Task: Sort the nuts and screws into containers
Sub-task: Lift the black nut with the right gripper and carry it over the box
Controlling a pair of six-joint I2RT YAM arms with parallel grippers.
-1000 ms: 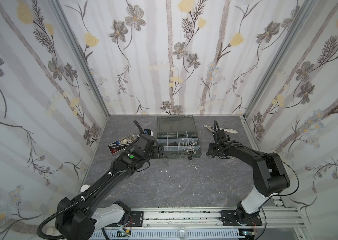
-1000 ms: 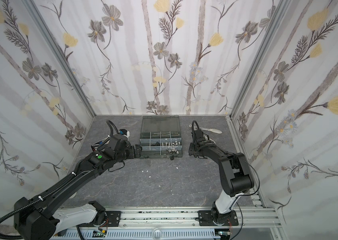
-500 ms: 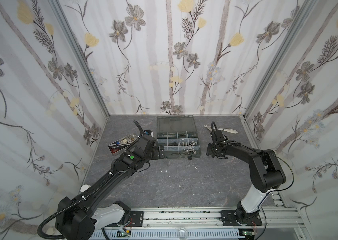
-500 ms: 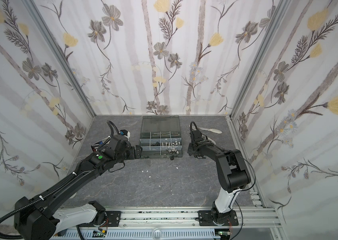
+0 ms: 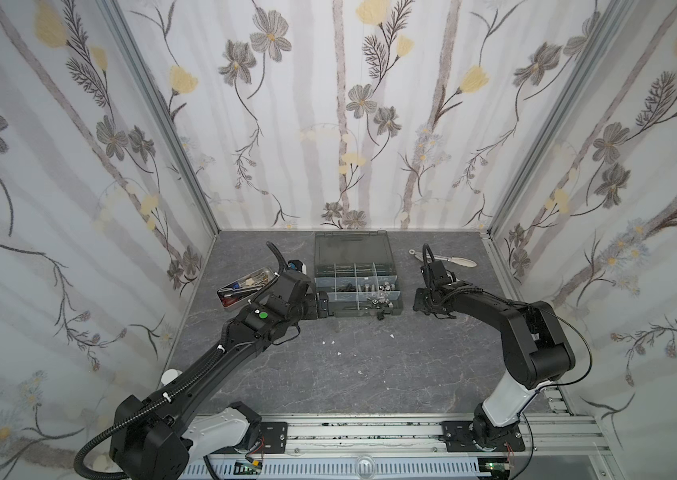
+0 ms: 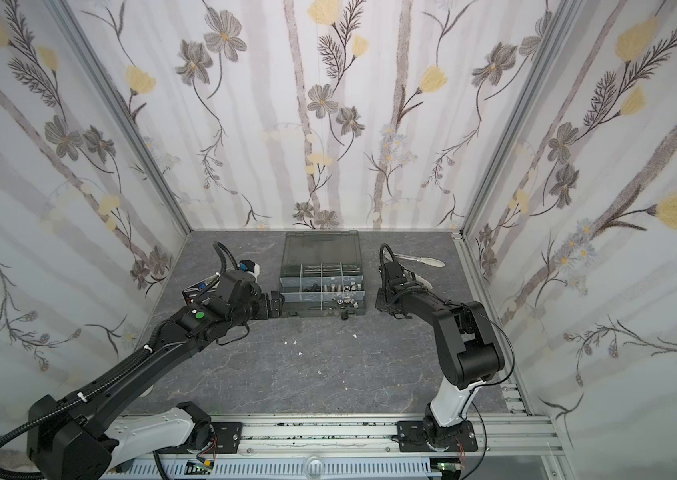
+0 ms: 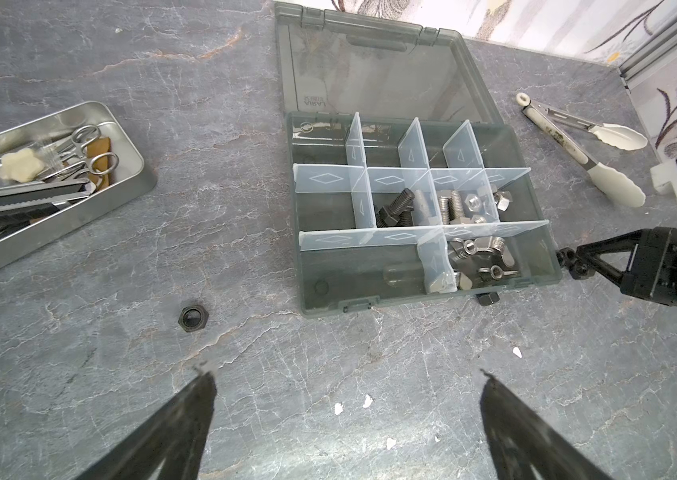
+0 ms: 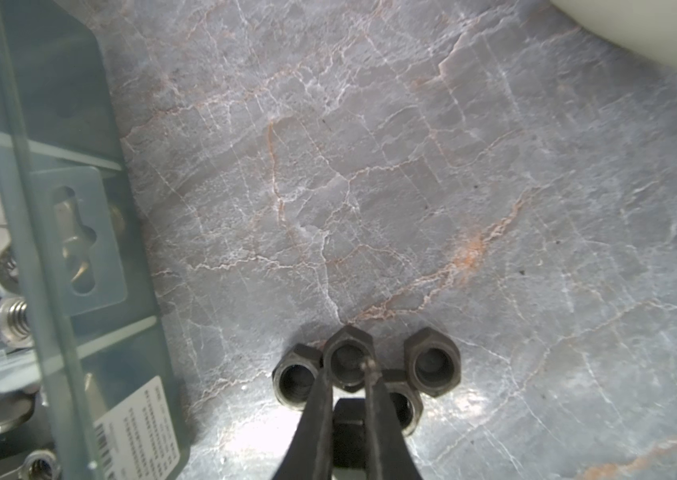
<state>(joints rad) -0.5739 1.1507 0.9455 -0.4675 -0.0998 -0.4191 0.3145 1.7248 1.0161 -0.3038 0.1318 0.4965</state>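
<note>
In both top views the organizer box (image 5: 349,249) (image 6: 322,249) is seen open at the back middle of the desk (image 5: 370,365), with its clear lid laid flat behind it. The left gripper (image 5: 323,305) (image 6: 276,305) is held well above the desk, by the box's near left corner. The right gripper (image 5: 419,302) (image 6: 381,300) is lowered to the desk just off the box's right side. A metal tray (image 5: 245,286) is placed left of the box, and tongs (image 5: 447,260) lie at the back right.

In the left wrist view the left gripper (image 7: 345,376) is shown with its jaws spread wide and nothing between them. A lone black nut (image 7: 193,318) is seen on the desk between tray and box, apart from both. Among the compartments (image 7: 411,145), black screws (image 7: 395,208) and silver screws (image 7: 449,205) are found in the middle row. Silver nuts (image 7: 474,203) are seen toward that row's right end. Wing nuts (image 7: 478,257) are heaped in the near right compartment.

In the right wrist view four black nuts (image 8: 432,361) are clustered on the desk near the box wall. The right gripper (image 8: 345,369) is drawn almost fully closed, with its tips set on the middle nut (image 8: 347,353). Whether that nut is truly pinched cannot be told.
</note>
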